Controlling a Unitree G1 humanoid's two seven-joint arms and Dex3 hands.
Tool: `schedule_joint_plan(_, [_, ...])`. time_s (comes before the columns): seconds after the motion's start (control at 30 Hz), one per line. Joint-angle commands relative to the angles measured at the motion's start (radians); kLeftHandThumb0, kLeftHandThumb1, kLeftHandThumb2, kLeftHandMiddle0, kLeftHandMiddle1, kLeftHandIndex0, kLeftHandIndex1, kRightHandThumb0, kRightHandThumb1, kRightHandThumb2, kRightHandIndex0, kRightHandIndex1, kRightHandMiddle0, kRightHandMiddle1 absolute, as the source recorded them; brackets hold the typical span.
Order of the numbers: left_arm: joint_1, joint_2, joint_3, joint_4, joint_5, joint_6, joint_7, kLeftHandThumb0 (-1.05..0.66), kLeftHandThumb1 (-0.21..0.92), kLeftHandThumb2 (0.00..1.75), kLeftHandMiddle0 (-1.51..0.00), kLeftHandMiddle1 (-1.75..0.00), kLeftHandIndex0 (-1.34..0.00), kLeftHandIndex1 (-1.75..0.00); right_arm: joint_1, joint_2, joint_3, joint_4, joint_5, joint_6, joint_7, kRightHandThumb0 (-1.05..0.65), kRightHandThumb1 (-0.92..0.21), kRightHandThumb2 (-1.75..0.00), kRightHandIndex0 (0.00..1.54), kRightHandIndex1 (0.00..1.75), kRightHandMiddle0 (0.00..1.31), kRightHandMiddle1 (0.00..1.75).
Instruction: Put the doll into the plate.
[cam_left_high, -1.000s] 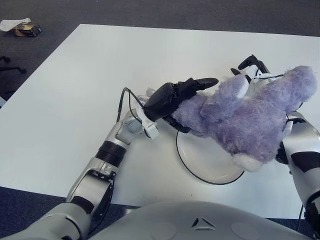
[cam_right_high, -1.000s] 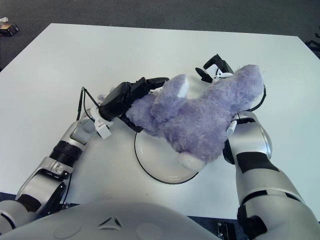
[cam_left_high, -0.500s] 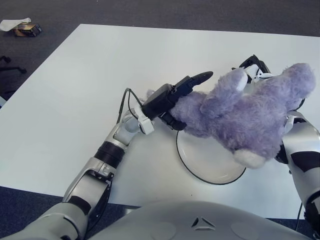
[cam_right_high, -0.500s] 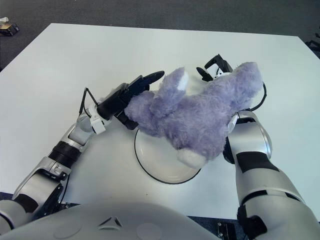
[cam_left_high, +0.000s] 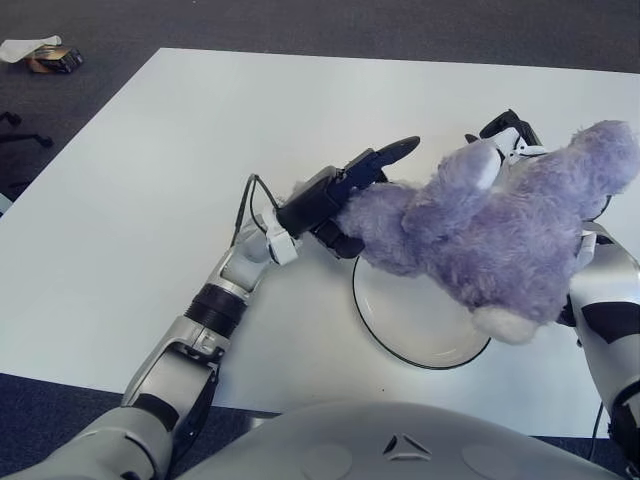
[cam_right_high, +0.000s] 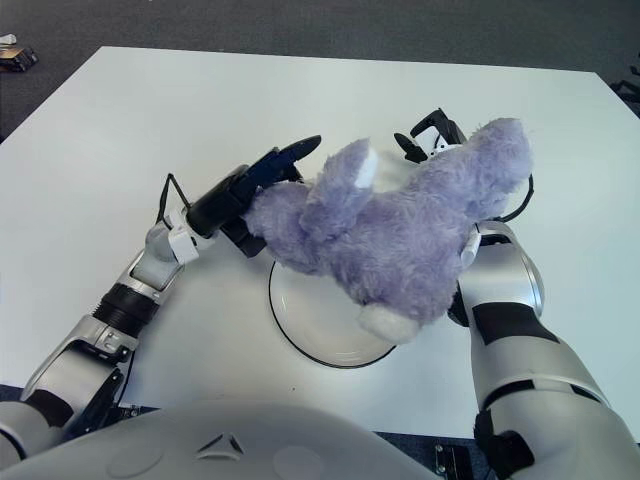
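A fluffy purple doll with white paw tips hangs tilted above a white plate with a thin black rim, which lies on the white table near its front edge. My left hand grips the doll's left end, one dark finger stretched over the top and the others under it. My right hand is behind the doll's upper right part; its fingers and part of its white palm peek out above the fur. The doll covers the right half of the plate.
The white table stretches wide to the left and back. A small box and a crumpled paper lie on the dark floor at far left. A black cable loops at my left wrist.
My left hand has risen a little at the doll's end and its fingers have opened wider. The doll has shifted slightly to the right over the plate.
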Motion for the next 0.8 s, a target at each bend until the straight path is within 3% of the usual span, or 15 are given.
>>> schedule_joint_plan(0.0, [0.011, 0.021, -0.009, -0.030, -0.088, 0.032, -0.070, -1.05, 0.92, 0.76, -0.06, -0.72, 0.00, -0.44, 0.029, 0.014, -0.002, 0.023, 0.003, 0.013, 0.003, -0.01, -0.92, -0.57, 0.11, 1.75, 0.09, 1.75])
schedule_joint_plan(0.13, [0.023, 0.004, 0.011, -0.021, -0.143, 0.021, -0.098, -1.04, 0.92, 0.81, -0.06, -0.61, 0.00, -0.55, 0.031, 0.012, 0.002, 0.026, -0.001, 0.005, -0.002, -0.01, -0.92, -0.57, 0.11, 1.75, 0.09, 1.75])
schedule_joint_plan(0.33, [0.031, -0.036, 0.047, 0.003, -0.147, -0.013, -0.090, -0.99, 0.92, 0.95, -0.09, -0.57, 0.00, -0.58, 0.031, 0.011, 0.000, 0.040, -0.001, -0.003, 0.000, -0.01, -0.92, -0.57, 0.11, 1.75, 0.09, 1.75])
schedule_joint_plan(0.6, [0.026, -0.064, 0.037, 0.004, -0.247, 0.016, -0.171, -0.91, 0.92, 1.09, -0.06, -0.50, 0.00, -0.40, 0.036, 0.010, -0.012, 0.053, 0.008, -0.018, 0.001, -0.01, -0.86, -0.64, 0.14, 1.75, 0.12, 1.75])
schedule_joint_plan(0.77, [0.015, -0.106, 0.045, -0.015, -0.401, 0.141, -0.245, -0.88, 0.92, 1.08, -0.02, -0.45, 0.00, -0.34, 0.027, 0.015, -0.022, 0.049, 0.015, -0.027, 0.005, -0.01, -0.83, -0.69, 0.16, 1.75, 0.14, 1.75])
